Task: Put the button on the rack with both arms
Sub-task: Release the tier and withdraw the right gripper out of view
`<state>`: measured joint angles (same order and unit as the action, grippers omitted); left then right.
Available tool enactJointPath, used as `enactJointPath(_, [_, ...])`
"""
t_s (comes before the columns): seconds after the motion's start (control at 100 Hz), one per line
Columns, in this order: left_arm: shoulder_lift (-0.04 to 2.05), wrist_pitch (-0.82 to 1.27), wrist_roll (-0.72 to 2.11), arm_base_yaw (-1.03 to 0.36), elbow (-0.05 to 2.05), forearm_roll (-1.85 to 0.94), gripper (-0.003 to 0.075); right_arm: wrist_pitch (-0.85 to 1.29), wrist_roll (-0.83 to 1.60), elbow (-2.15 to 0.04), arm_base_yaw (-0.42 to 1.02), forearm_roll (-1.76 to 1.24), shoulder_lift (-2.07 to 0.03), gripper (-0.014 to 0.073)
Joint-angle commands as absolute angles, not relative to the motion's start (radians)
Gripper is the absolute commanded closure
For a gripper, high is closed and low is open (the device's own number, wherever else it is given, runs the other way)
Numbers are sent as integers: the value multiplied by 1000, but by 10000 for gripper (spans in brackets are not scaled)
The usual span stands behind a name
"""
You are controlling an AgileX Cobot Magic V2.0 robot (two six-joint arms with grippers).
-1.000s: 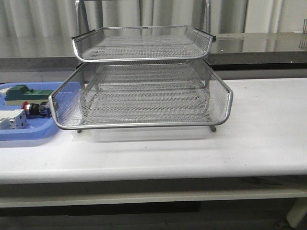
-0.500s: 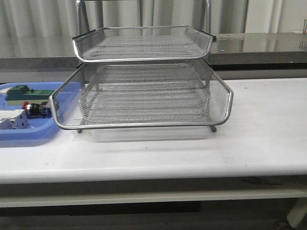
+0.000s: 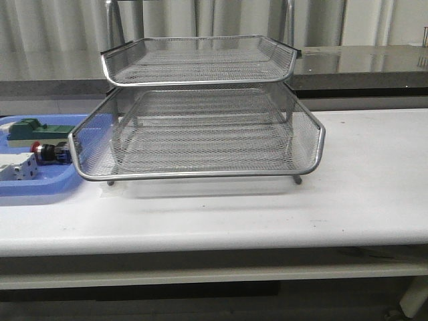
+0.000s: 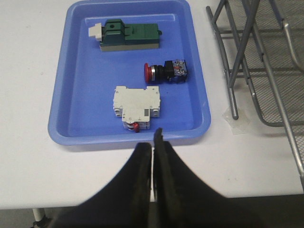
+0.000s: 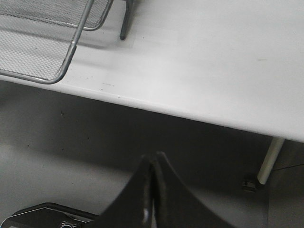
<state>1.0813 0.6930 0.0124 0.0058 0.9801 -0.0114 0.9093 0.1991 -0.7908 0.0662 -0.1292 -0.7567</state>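
The button (image 4: 165, 71), with its red cap and black-and-blue body, lies on its side in the blue tray (image 4: 71, 71); it also shows in the front view (image 3: 51, 153). The silver wire-mesh rack (image 3: 200, 127) stands mid-table; its frame shows in the left wrist view (image 4: 256, 61) and a tray corner in the right wrist view (image 5: 42, 47). My left gripper (image 4: 153, 142) is shut and empty, above the table just short of the blue tray's near rim. My right gripper (image 5: 153, 164) is shut and empty, off the table's front edge, over the floor. No arm shows in the front view.
The blue tray (image 3: 40, 187) at the table's left also holds a green block (image 4: 130, 35) and a white boxy switch (image 4: 137, 107). The white table (image 3: 361, 187) stretches right of the rack. A table leg (image 5: 270, 159) stands below its front edge.
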Motion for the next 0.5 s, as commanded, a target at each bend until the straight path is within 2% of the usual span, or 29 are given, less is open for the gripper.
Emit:
enactJointPath(0.0, [1111,643,15,4,1028,-13,716,863,201,-825,68,-129,-751,651])
enactJointPath(0.24, [1174,676,15,4,1031,-13,710,863,201,-825,68,-129,-751,651])
enactJointPath(0.31, [1176,692,26,4,1031,-13,666,863,201,-825,68,-129,-751,651])
enactJointPath(0.4, [1176,702,62,4,1031,-13,532,863,201,-825,68,-129,-751,651])
enactJointPath(0.49, [1176,717,67,4,1031,-10,319,863,201,-825,68,-129,-751,651])
